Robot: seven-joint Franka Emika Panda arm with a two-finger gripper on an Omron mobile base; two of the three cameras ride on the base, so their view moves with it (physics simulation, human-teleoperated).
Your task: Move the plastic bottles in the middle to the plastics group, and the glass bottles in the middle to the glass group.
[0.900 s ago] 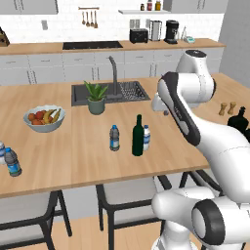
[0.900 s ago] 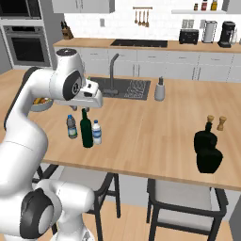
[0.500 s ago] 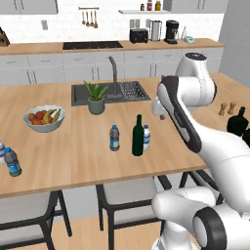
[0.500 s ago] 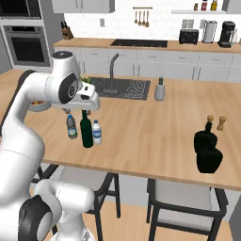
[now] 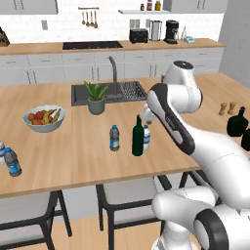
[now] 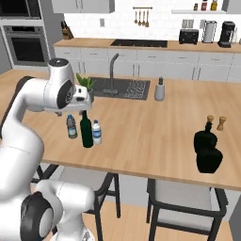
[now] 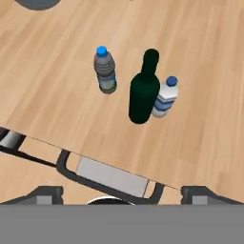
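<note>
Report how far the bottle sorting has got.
Nothing looks sorted yet. The green glass bottle and both small plastic bottles, the darker one and the pale one, stand together mid-counter. The plastics group at the left edge and the glass group on the right have gained nothing. The gripper hangs above the trio, holding nothing. All three moves remain.

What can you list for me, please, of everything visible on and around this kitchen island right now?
green glass bottle: 1, dark green, island middle.
plastic bottles: 2, clear, flanking it.
plastics group: 2, island's left edge.
glass group: 2, near-black, island's right side.
shakers: 2, wooden, behind those.
fruit bowl: 1, left.
potted plant: 1, green, beside sink.
soap dispenser: 1, grey.
pincer: 1, dark, above the middle bottles.
</note>
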